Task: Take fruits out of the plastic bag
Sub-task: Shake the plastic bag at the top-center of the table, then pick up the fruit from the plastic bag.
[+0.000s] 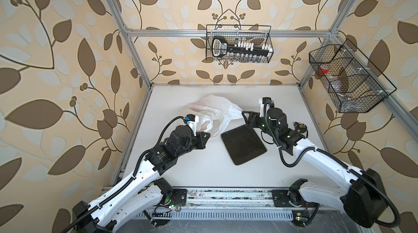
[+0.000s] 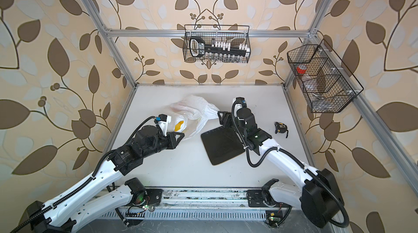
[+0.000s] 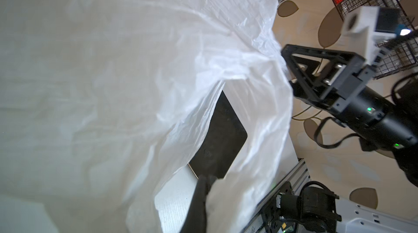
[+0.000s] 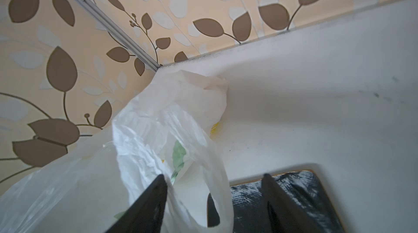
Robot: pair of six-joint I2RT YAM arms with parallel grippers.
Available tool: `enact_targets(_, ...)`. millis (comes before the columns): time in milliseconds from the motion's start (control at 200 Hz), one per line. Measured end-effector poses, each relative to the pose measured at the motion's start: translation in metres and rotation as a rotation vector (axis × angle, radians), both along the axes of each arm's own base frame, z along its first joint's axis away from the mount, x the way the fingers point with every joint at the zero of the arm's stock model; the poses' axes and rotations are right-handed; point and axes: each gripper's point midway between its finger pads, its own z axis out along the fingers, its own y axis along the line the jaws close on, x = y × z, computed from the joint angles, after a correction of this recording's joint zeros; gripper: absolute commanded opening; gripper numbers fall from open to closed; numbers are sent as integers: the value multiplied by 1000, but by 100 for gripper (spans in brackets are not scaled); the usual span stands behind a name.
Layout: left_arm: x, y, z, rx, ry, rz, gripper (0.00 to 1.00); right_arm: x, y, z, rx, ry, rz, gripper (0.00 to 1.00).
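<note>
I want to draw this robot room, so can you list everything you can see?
plastic bag: one, see-through white, back of the table
fruits: count hidden, yellow and pinkish shapes, inside the bag
tray: one, black, mid-table beside the bag
tape measure: one, black and yellow, right of the tray
table: one, white
back basket: one, black wire, back rail
tool: one, black and white, in the back basket
side basket: one, black wire, right rail
roll: one, red, in the side basket
left gripper: black, jaws shut on the bag
right gripper: black, jaws open, bag handle between them
</note>
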Motion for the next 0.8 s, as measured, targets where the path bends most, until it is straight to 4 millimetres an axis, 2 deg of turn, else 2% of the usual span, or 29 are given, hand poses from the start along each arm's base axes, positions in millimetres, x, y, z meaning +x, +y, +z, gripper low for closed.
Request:
enact_targets(50,-1,2,0,-9,2,15,0,-9,-5,22,0,-46,9,68)
enact_targets(145,-1,7,2,-26,-2,42,0,-31,-10,76,26,-175,57,63)
enact_targets(210,-2,9,0,-33,-3,52,0,-48,-6,106,59,-251,116,54)
enact_targets(275,-2,10,-5,-31,8,56,0,-66,8,125,94,-297,199,49)
enact_targets(345,-3,10,-10,-27,18,58,0,-88,40,129,122,-307,328,46)
enact_targets(425,-3,10,-13,-25,24,58,0,-110,91,113,109,-269,483,41)
enact_targets(485,-3,10,-13,-25,24,58,0,-119,128,88,73,-210,572,34)
enact_targets(535,-4,11,-12,-26,22,58,0,-117,152,62,37,-154,608,27)
enact_targets(595,-4,11,-11,-29,19,58,0,-109,169,28,-9,-85,616,21)
enact_targets(695,-7,13,-7,-37,9,59,0,-94,185,-24,-69,27,600,14)
enact_targets(800,-10,18,-3,-52,5,72,0,-82,196,-58,-99,90,577,11)
